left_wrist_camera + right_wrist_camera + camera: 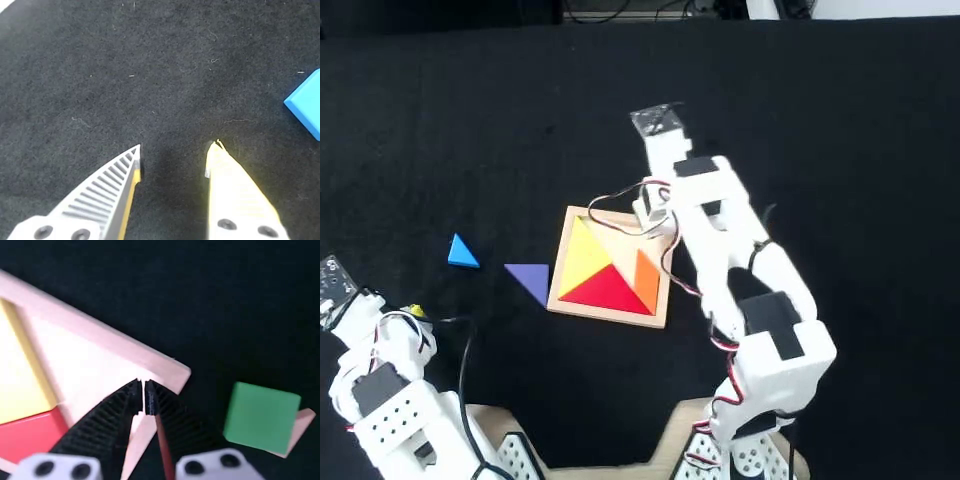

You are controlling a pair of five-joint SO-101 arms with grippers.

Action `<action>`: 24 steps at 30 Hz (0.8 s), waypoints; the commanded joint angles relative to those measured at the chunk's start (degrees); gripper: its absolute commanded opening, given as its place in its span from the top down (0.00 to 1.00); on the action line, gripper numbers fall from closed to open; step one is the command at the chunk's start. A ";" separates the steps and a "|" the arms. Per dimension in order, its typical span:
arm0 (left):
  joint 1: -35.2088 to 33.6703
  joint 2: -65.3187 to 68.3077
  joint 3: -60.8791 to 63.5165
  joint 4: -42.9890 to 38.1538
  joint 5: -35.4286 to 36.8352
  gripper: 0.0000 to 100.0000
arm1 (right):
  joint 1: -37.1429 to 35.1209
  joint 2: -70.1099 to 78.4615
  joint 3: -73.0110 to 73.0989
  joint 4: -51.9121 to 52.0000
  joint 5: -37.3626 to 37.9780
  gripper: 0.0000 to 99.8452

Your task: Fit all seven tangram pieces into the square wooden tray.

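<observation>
Right tool (141, 390), fingers pressed together, hangs over a corner of the wooden tray (100, 335), a green square (261, 416) just beside that corner; left tool (172, 150), fingers apart, hovers over the desk (150, 60) near a blue triangle (306, 107).

The left claw (172, 150) hangs spread apart over the black bench (150, 65), well apart from a blue piece (307, 106).

tray (100, 335): pale smooth wood | table cloth (150, 60): black, matt, linty | green square (261, 416): smooth matt
</observation>
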 commanded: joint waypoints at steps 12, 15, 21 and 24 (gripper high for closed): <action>0.84 -0.53 -0.31 -0.79 -0.44 0.78 | 0.62 4.09 -2.59 -2.73 0.44 0.99; 0.84 -0.53 -0.31 -0.79 -0.44 0.78 | 0.53 7.43 -6.37 -0.70 0.44 0.99; 0.84 -0.53 -0.31 -0.79 -0.44 0.78 | 0.26 12.79 -12.97 0.00 0.53 0.99; 0.84 -0.53 -0.31 -0.79 -0.44 0.78 | -1.41 14.37 -15.25 0.26 2.29 0.99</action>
